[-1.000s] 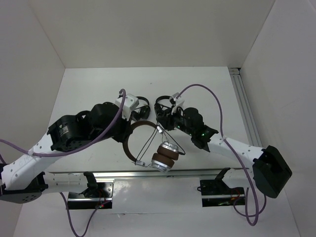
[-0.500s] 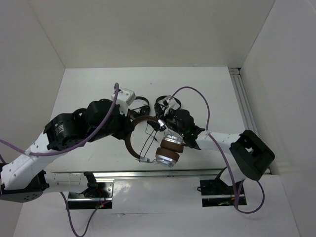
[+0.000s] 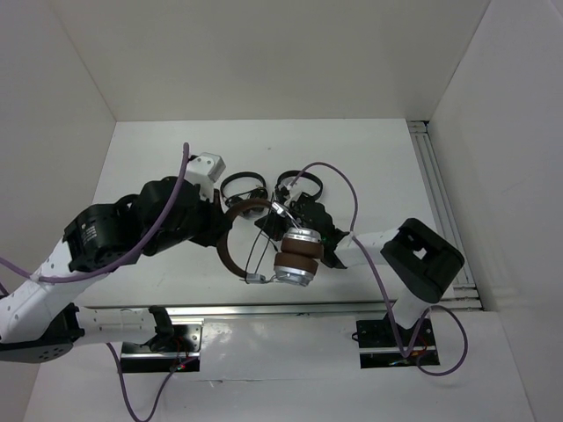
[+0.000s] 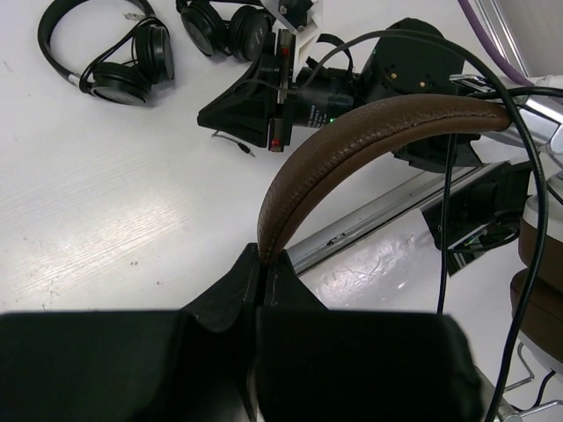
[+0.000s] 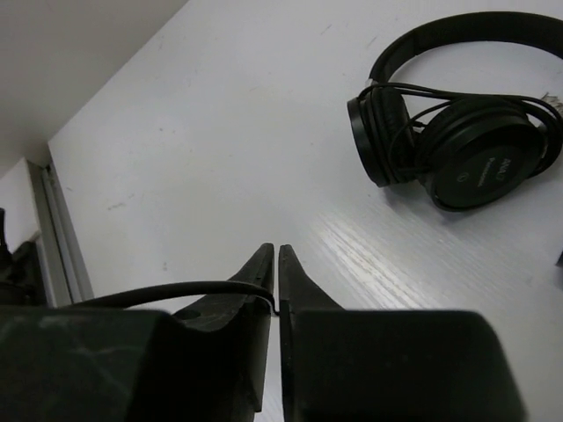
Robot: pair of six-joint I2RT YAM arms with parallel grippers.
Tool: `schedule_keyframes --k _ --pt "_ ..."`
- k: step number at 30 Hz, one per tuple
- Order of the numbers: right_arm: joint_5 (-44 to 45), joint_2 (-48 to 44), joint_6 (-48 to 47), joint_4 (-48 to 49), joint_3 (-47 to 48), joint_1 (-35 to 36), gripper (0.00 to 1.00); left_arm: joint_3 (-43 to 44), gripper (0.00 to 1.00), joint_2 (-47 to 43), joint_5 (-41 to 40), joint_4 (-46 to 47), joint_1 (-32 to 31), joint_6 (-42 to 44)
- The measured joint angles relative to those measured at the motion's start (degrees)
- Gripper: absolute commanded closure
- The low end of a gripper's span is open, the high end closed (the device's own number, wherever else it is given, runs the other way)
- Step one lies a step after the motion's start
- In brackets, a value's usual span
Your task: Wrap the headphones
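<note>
Two grippers work one item at mid-table, near side. L gripper [image 4: 262, 264] is clamped on the middle of the brown headband [image 4: 369, 132] of the headphones [image 3: 295, 257], fingers pressed to the band w/ no gap visible. In top view it sits on the band's left side. Headband arches up & away from the fingers, so the set looks carried by the band. Can't tell from any view whether the earcups [image 4: 545, 255] touch the table [image 3: 369, 167]. Earcups sit together at the ends of the band, brown pads face to face, silver caps outward, over the near part of the table just ahead of the arm bases. Thin black cable [image 3: 262, 251] runs as a few taut strands from the earcup side up to the R gripper [image 5: 274, 264], which sits just beyond the earcups. R wrist view: jaws nearly together, cable comes in from the left & is nipped between the fingertips. Further back, left black headphones [image 3: 242, 187] & right black headphones [image 3: 297, 183] lie flat on the table, side by side, apart from the held set.
</note>
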Motion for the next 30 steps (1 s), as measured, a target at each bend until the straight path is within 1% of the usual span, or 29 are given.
schedule_keyframes --k 2,3,7,9,13,17,20,23,26,27,30 --pt "0.1 0.5 0.3 1.3 0.0 0.1 0.97 0.0 1.0 -0.4 -0.3 -0.4 0.0 -0.6" --pt "0.2 0.8 0.6 2.1 0.0 0.2 0.98 0.0 1.0 -0.7 -0.8 -0.5 0.0 -1.0" --pt "2.1 1.6 1.2 3.7 -0.1 1.1 0.98 0.1 1.0 -1.8 -3.8 -1.4 0.0 -3.8" --pt "4.3 1.6 1.4 4.7 -1.2 2.7 0.98 0.1 1.0 -2.3 -7.0 -2.1 0.0 -6.4" --pt "11.3 0.1 2.1 5.5 -6.1 8.9 0.98 0.1 1.0 -4.1 -12.5 -3.2 0.1 -11.1" --pt "18.6 -5.3 1.9 5.3 -10.6 17.8 0.98 -0.7 1.0 -5.4 -16.8 -4.1 2.2 -15.2" --pt "24.8 -10.0 1.2 3.6 -10.7 26.0 0.98 -0.7 1.0 -4.9 -19.2 -3.3 5.3 -16.9" --pt "29.5 -13.8 -0.1 -2.3 -8.6 33.2 0.95 -1.0 1.0 -3.0 -19.6 -3.1 10.9 -17.3" --pt "32.0 -15.0 -1.5 -9.7 -3.8 38.3 0.95 -4.0 1.0 -1.0 -17.8 -1.8 17.2 -16.7" --pt "33.3 -15.1 -1.9 -12.3 -2.1 39.7 0.97 -5.3 1.0 -0.4 -17.2 -1.1 19.0 -16.6" --pt "37.9 -15.3 -3.0 -17.9 1.0 43.8 0.98 -8.5 1.0 1.7 -15.3 -0.4 23.4 -15.5"
